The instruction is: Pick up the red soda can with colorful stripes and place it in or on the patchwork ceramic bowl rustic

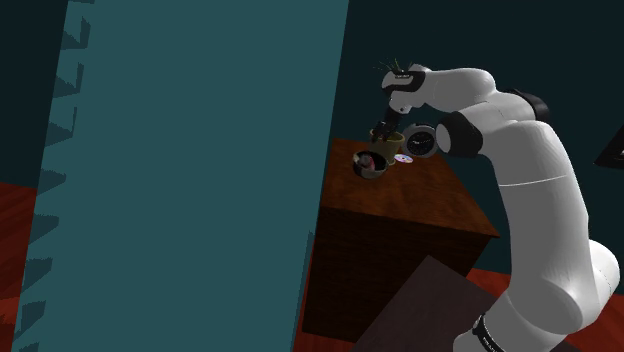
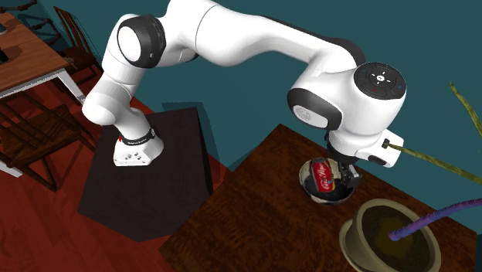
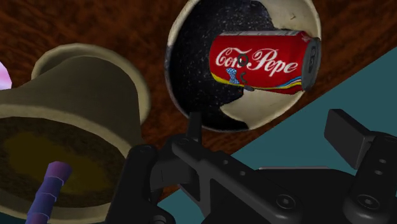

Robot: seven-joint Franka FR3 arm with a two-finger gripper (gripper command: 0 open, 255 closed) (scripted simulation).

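1. Soda can [image 3: 261, 62]: red, white script, yellow/blue stripes low on the body, silver end. It lies on its side inside the bowl [image 3: 191, 63] (not upright).
2. Bowl: round, black speckled inside w/ cream patches and a cream rim. It sits on a dark wood surface [image 3: 95, 25], close to the edge, w/ flat teal past that edge.
3. Fingers [image 3: 347, 132]: black, standing apart, nothing btwn them. The can is clear of them, no contact.
4. 2nd exterior view: the white arm [image 2: 232, 31] bends over the surface and its hand hangs right above the bowl (can's red side shows under it).
5. Plant pot [image 3: 83, 89]: tan-olive, dark soil inside, a purple stem [image 3: 51, 188] rising from it. It stands just beside the bowl, w/ a strip of wood btwn them.
6. Shoulder view: bowl w/ a bit of red in it near the surface's far left corner, pot right behind it. A round dark-faced object [image 1: 420, 140] (maybe a clock) is beside the pot. A tall teal panel [image 1: 190, 180] covers that view's left.
7. 2nd exterior view, lower down: black stand [image 2: 170, 185] on a red-brown wood floor [image 2: 39, 239], w/ a wooden table [image 2: 23, 66] and chairs [image 2: 35, 131] at that view's upper left.
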